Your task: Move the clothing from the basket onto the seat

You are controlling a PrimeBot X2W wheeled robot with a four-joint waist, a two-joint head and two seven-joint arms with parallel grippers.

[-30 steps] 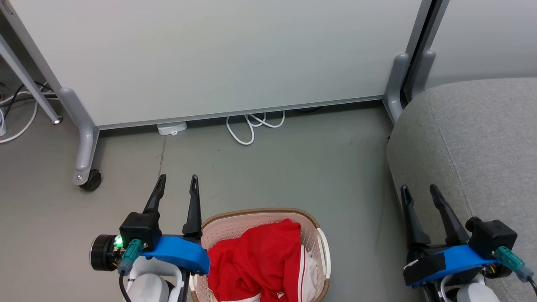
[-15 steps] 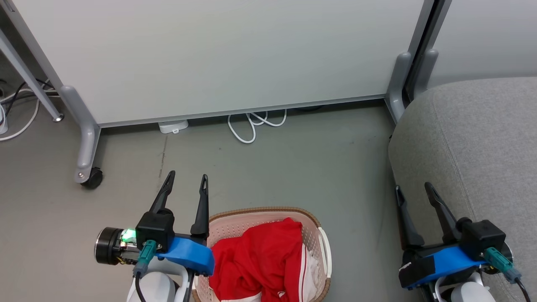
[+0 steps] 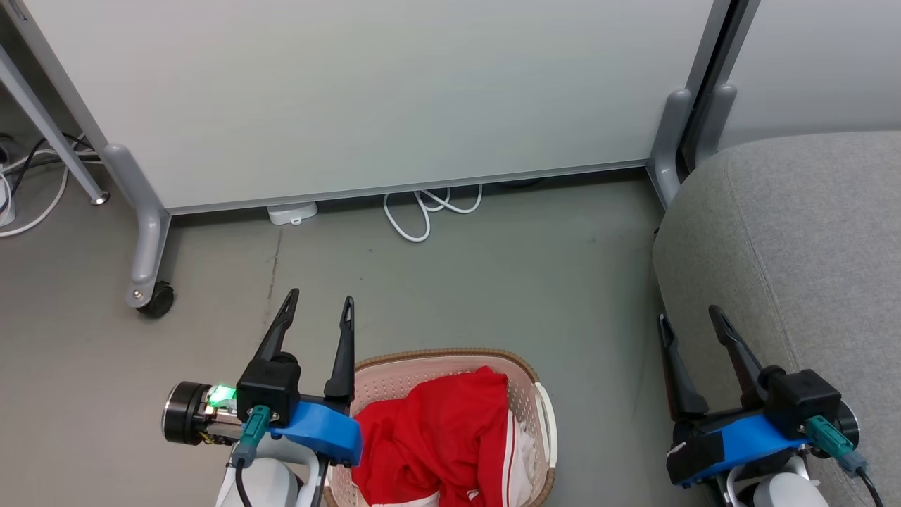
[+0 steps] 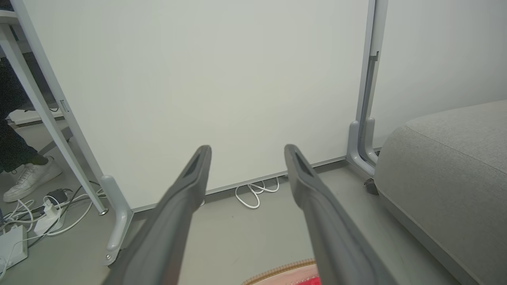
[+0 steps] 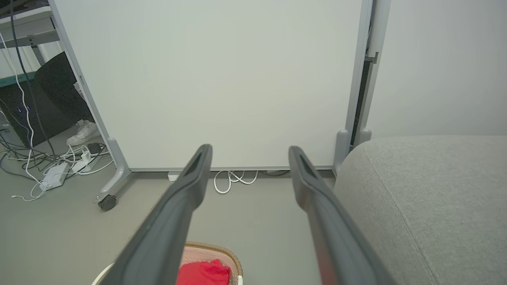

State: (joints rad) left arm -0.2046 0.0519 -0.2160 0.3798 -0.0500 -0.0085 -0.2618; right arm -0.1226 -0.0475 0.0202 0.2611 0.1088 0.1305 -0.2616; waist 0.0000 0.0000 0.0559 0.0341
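The left tool (image 3: 320, 297), two long dark fingers on a blue mount, has its fingers spread with nothing between them. It hangs above the grey floor (image 3: 493, 282), and in the head view its inner finger crosses the left rim of the cream-white perforated plastic basket (image 3: 436, 352), a rounded rectangle with a brown woven-look rim. The bright red clothing (image 3: 436, 436), soft crumpled fabric with white stripes, lies heaped inside the basket and fills most of it. How many garments are in the heap cannot be told.

The right tool (image 3: 688, 314), also dark-fingered on a blue mount, is spread and empty too. It is well apart from the basket, beside the front edge of the large grey fabric-upholstered sofa (image 3: 795, 232). The sofa's rounded corner rises at the right, with no clothing on the part seen.

Beyond both tools stands a pale white partition panel (image 3: 352, 91) on grey legs, one with a black caster wheel (image 3: 156, 301). A looped white cable (image 3: 422, 215) lies on the floor at its base. In the left wrist view a person's white shoe (image 4: 27, 180) shows behind the panel.
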